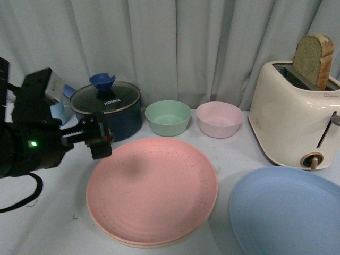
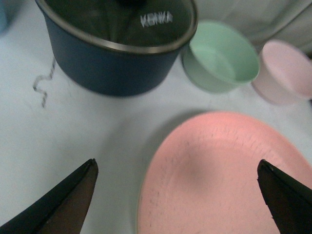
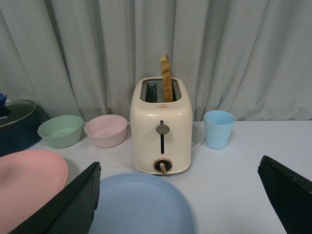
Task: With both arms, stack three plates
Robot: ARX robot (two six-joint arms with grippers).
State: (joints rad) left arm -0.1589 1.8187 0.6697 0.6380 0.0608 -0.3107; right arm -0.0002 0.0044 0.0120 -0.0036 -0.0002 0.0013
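While my left hand [image 1: 96, 137] hangs spread wide and empty at the rim of the pink plate [image 1: 154, 186], which lies on the cream plate [image 1: 137, 244] on the counter [image 1: 53, 223], my right hand [image 3: 178, 195], likewise spread and empty, faces the blue plate [image 1: 287, 212] by the toaster [image 1: 289, 119].

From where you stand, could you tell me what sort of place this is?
Likely a mock kitchen set up for robot trials: a cream toaster holding a bread slice, a lidded blue pot and a pink plate sit on a white table, with a grey curtain behind.
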